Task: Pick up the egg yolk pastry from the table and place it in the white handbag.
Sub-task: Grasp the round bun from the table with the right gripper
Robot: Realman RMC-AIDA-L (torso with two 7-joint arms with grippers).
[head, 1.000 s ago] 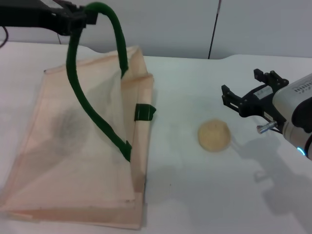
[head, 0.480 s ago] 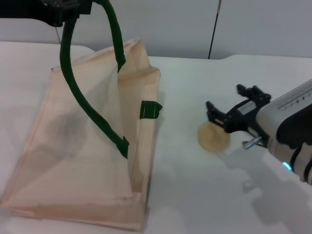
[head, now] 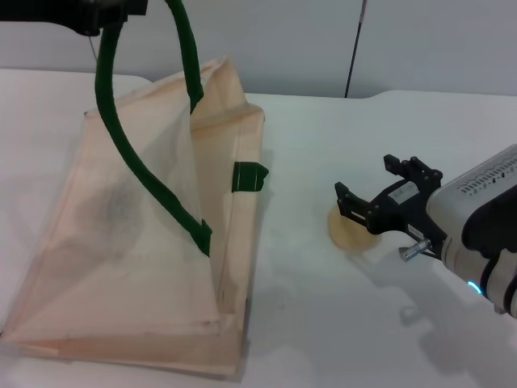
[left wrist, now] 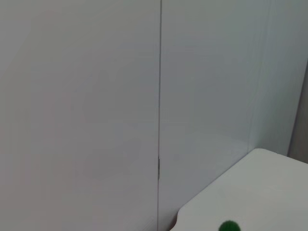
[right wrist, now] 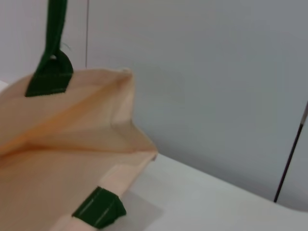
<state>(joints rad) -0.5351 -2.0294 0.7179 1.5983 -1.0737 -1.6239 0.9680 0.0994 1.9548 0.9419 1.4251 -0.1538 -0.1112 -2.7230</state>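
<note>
The egg yolk pastry [head: 346,231], a small pale beige ball, lies on the white table right of the bag, partly covered by my right gripper. My right gripper [head: 380,192] is open, its black fingers spread just above and around the pastry's right side. The white handbag [head: 145,242] is a cream tote, its mouth facing right and held agape. My left gripper [head: 109,11] at the top left is shut on one dark green handle [head: 121,137] and holds it raised. The right wrist view shows the bag's open mouth [right wrist: 86,125]. A bit of green handle [left wrist: 229,226] shows in the left wrist view.
The white table [head: 323,323] extends in front of and between the bag and the pastry. A grey wall with a thin dark cable [head: 354,48] stands behind. A green tab [head: 249,177] marks the bag's lower handle end.
My right gripper has moved left and down from beside the pastry to right over it. My left gripper has pulled the handle slightly up and left, opening the bag wider.
</note>
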